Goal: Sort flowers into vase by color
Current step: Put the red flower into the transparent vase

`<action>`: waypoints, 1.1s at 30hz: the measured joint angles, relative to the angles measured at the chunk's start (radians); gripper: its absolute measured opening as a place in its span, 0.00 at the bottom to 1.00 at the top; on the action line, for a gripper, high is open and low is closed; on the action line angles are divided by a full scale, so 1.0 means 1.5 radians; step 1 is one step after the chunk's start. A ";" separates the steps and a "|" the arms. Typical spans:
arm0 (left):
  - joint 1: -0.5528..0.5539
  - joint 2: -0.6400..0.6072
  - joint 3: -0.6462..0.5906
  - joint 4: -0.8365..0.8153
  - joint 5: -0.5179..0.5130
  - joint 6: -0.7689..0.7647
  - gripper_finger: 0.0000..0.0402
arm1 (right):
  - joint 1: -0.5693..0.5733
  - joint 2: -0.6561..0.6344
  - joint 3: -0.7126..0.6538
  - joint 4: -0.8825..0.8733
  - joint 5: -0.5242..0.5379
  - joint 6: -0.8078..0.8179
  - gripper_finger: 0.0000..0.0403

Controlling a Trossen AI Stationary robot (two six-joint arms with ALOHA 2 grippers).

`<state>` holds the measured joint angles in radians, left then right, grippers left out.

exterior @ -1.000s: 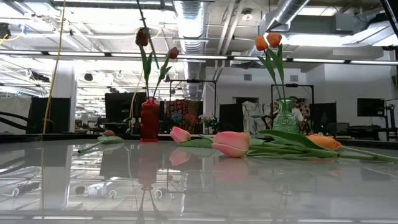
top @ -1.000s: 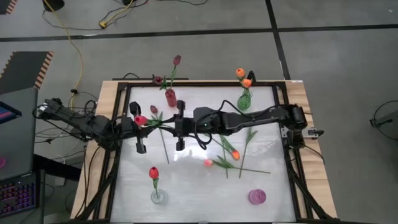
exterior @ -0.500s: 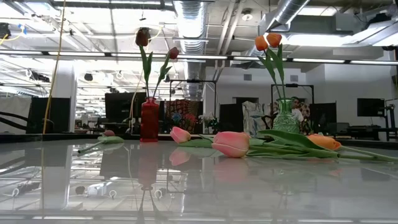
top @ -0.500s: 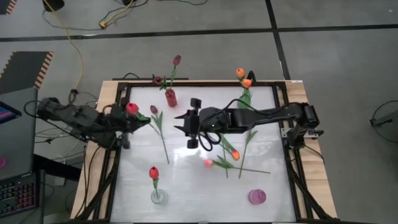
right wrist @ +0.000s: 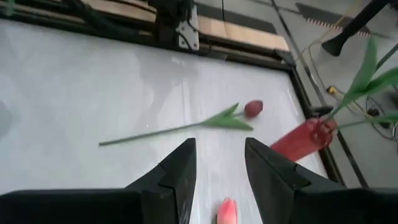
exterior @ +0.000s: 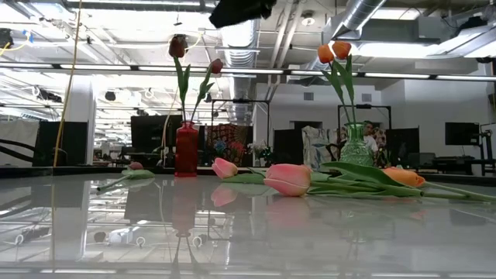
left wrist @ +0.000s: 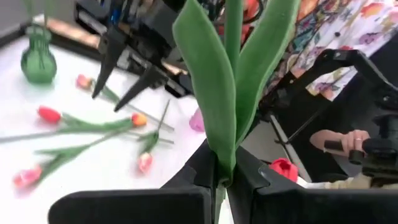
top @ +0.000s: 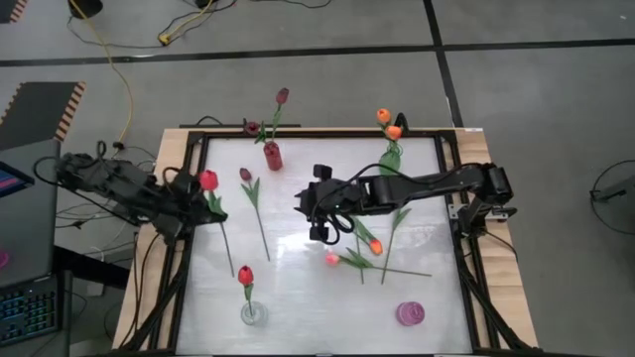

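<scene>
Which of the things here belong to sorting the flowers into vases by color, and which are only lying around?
Belong to the job:
- red tulip held in the left pincer
- loose tulips on the table
- red vase, green vase, clear vase, purple vase
- right pincer, open over the table

Lying about:
- yellow cable on the floor
- keyboard

high: straight down, whole table [top: 298, 288] | low: tabletop level, facing room | shared: red vase [top: 271, 156]
</scene>
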<state>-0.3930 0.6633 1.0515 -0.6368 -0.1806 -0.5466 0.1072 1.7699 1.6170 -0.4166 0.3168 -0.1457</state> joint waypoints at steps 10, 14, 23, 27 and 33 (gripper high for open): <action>-0.101 0.070 -0.010 0.065 -0.066 -0.077 0.01 | -0.003 0.000 -0.023 -0.006 0.000 0.022 0.40; -0.174 0.094 -0.011 0.062 -0.184 -0.116 0.01 | -0.003 0.000 -0.023 -0.006 0.000 0.022 0.40; -0.356 0.149 -0.011 0.065 -0.411 -0.172 0.01 | -0.003 0.000 -0.022 -0.011 0.000 0.022 0.40; -0.409 0.180 -0.011 0.064 -0.484 -0.201 0.01 | -0.003 0.000 -0.022 -0.007 0.000 0.022 0.40; -0.450 0.214 -0.011 0.067 -0.554 -0.237 0.01 | -0.002 0.000 -0.022 0.008 0.000 0.022 0.40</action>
<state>-1.0678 0.9850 1.0355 -0.5365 -1.0121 -0.9014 0.1043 1.7699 1.5838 -0.4042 0.3164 -0.1123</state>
